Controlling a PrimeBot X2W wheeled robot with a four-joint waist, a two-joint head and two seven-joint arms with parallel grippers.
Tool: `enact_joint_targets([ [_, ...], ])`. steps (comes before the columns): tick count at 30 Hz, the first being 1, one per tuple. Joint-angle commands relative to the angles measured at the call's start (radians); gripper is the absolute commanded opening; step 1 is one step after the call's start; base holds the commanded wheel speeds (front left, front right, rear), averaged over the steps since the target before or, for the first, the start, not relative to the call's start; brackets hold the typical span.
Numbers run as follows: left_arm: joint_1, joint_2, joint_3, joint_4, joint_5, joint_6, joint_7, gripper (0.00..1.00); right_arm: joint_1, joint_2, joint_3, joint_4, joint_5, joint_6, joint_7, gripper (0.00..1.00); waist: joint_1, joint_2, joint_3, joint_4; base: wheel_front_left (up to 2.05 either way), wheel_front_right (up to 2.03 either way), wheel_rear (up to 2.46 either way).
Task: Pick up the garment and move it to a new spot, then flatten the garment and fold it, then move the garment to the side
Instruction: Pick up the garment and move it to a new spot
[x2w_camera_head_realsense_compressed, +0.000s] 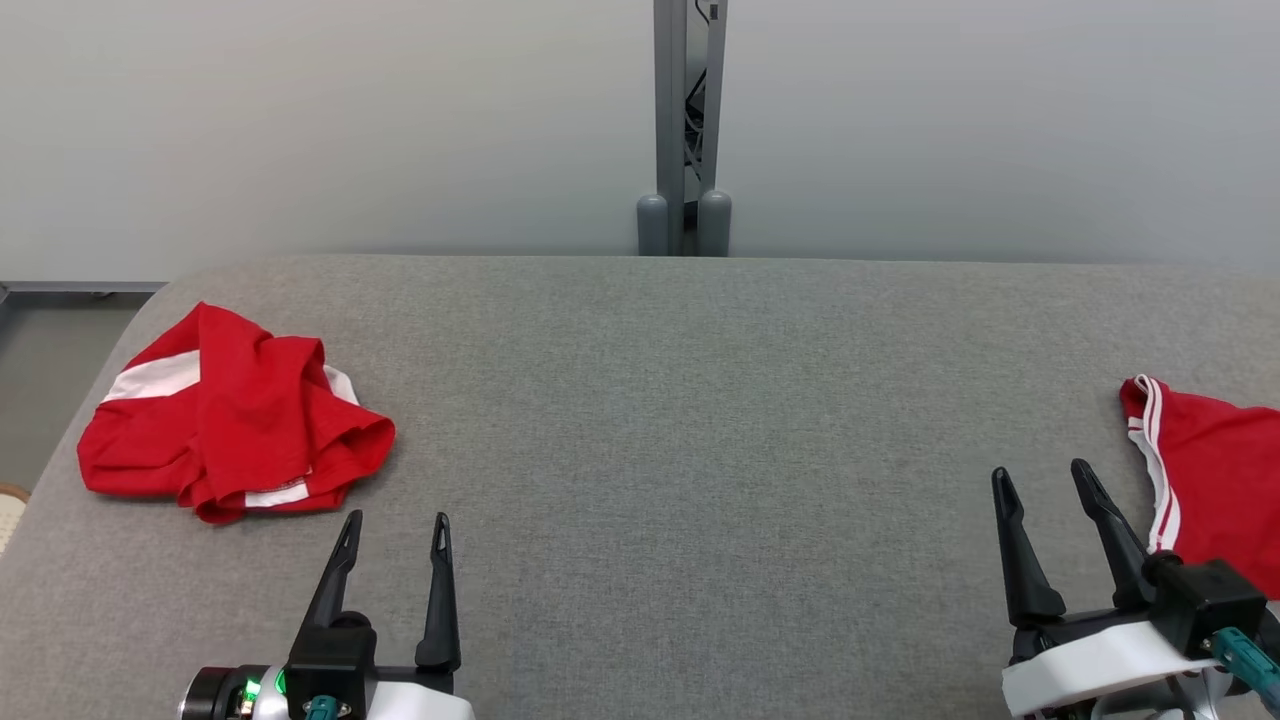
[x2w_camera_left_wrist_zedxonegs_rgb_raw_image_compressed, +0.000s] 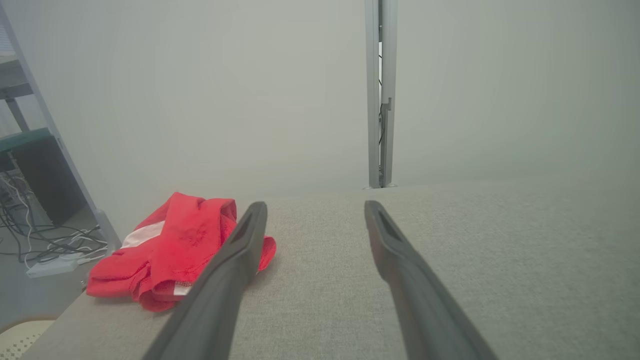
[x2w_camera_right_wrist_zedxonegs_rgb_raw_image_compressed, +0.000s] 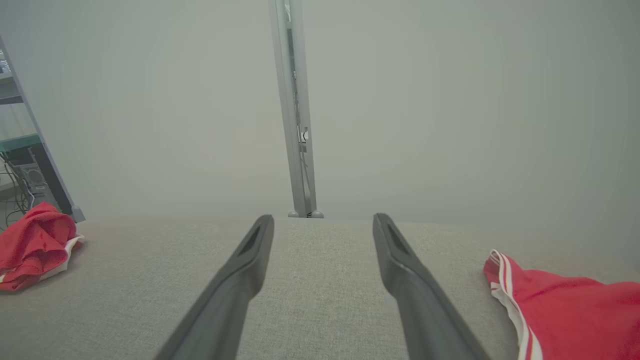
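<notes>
A crumpled red garment with white bands (x2w_camera_head_realsense_compressed: 235, 415) lies on the left part of the grey fabric table (x2w_camera_head_realsense_compressed: 680, 420); it shows too in the left wrist view (x2w_camera_left_wrist_zedxonegs_rgb_raw_image_compressed: 175, 252) and at the right wrist view's left edge (x2w_camera_right_wrist_zedxonegs_rgb_raw_image_compressed: 32, 245). My left gripper (x2w_camera_head_realsense_compressed: 395, 528) stands open just right of and nearer than it, touching nothing (x2w_camera_left_wrist_zedxonegs_rgb_raw_image_compressed: 315, 207). A second red garment with white stripes (x2w_camera_head_realsense_compressed: 1210, 470) lies flat at the table's right edge (x2w_camera_right_wrist_zedxonegs_rgb_raw_image_compressed: 565, 310). My right gripper (x2w_camera_head_realsense_compressed: 1040, 475) is open beside it, on its left, fingers empty (x2w_camera_right_wrist_zedxonegs_rgb_raw_image_compressed: 322, 220).
A grey post (x2w_camera_head_realsense_compressed: 685, 130) with cables stands behind the table's far edge against a pale wall. Off the table's left side are floor, a metal frame leg (x2w_camera_left_wrist_zedxonegs_rgb_raw_image_compressed: 60, 150) and loose cables (x2w_camera_left_wrist_zedxonegs_rgb_raw_image_compressed: 45, 245). The table's wide middle lies between the two garments.
</notes>
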Motion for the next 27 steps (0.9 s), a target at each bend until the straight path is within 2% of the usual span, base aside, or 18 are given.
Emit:
enact_joint_targets([
  [1, -0.015, 0.005, 0.001, 0.003, 0.002, -0.003, 0.000, 1.00, 0.010, -0.002, 0.004, -0.004, 0.005, 0.000, 0.000, 1.00, 0.0000, 0.0000, 0.002, 0.021, 0.00, 0.00, 0.00],
  [7, -0.022, 0.005, -0.011, 0.007, 0.001, -0.006, 0.000, 1.00, 0.014, -0.002, 0.012, -0.006, 0.006, 0.000, 0.000, 1.00, 0.0000, 0.0000, 0.016, 0.096, 0.00, 0.00, 0.00],
  [21, -0.016, 0.005, 0.008, 0.001, 0.027, -0.031, 0.000, 1.00, 0.006, -0.003, 0.063, 0.010, 0.055, 0.000, 0.000, 1.00, 0.0000, 0.0000, 0.016, 0.371, 0.00, 0.00, 0.00],
  [27, 0.003, 0.004, 0.044, -0.021, 0.009, -0.029, 0.000, 1.00, -0.012, -0.003, 0.108, 0.017, 0.075, 0.000, 0.000, 1.00, 0.0000, 0.0000, 0.010, 0.422, 0.00, 0.00, 0.00],
])
